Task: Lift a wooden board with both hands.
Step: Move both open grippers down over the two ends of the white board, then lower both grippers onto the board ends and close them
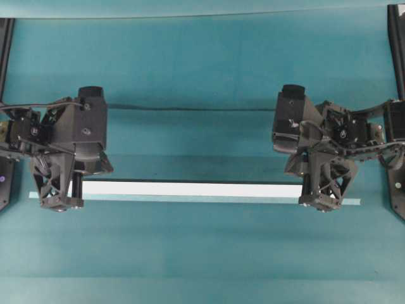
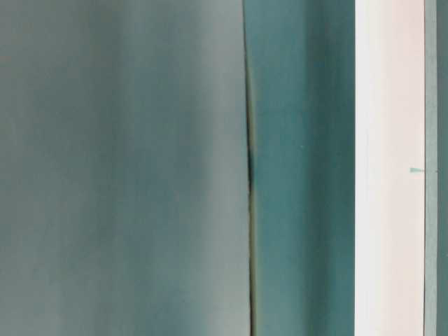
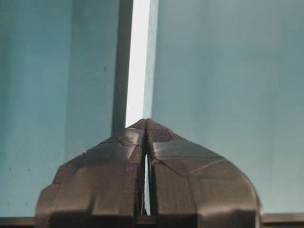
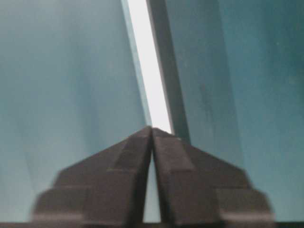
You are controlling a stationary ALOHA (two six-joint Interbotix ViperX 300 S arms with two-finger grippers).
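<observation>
The wooden board (image 1: 190,189) is a long white plank lying left to right across the teal table, with a dark shadow along its far edge. My left gripper (image 1: 61,201) covers its left end and my right gripper (image 1: 323,201) its right end. The left wrist view has the left gripper (image 3: 146,121) shut, tips together, with the board (image 3: 138,61) lying on the table below and beyond the empty jaws. The right gripper (image 4: 152,128) stands the same way in the right wrist view, shut above the board (image 4: 149,66). At table level the board (image 2: 388,168) is a white band.
A thin pale teal strip (image 1: 190,199) runs just in front of the board and sticks out past both grippers. A dark seam (image 1: 190,108) crosses the table behind the arms. Black frame posts (image 1: 395,44) stand at the far corners.
</observation>
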